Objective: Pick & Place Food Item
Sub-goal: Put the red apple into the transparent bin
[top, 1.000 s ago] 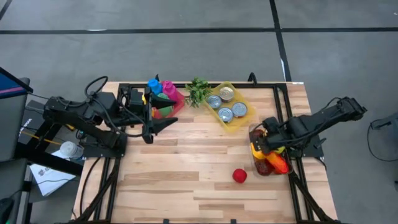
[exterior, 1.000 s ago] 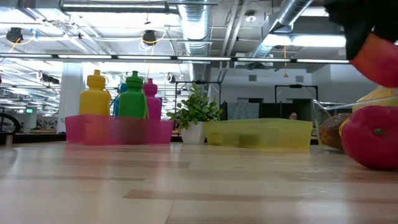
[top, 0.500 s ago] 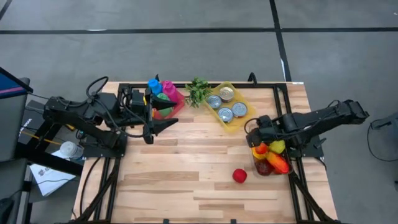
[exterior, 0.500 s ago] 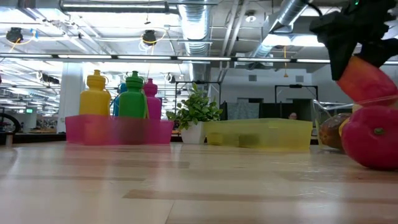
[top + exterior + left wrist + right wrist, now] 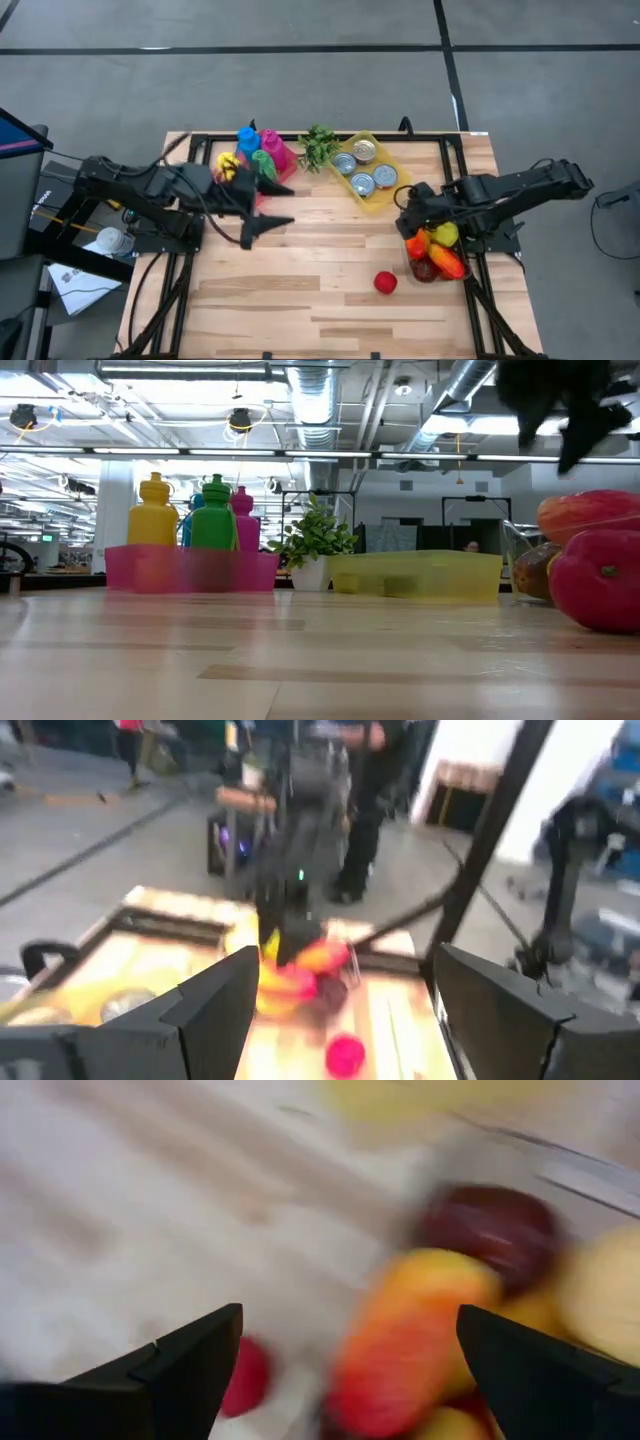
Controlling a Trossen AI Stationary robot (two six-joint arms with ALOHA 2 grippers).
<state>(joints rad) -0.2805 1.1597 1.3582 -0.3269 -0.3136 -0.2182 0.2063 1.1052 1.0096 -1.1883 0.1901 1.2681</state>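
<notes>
The right gripper, jaws now apart and empty, has just dropped an orange-red fruit into the clear bin. A red apple waits on the bench; the left gripper hovers open.
</notes>
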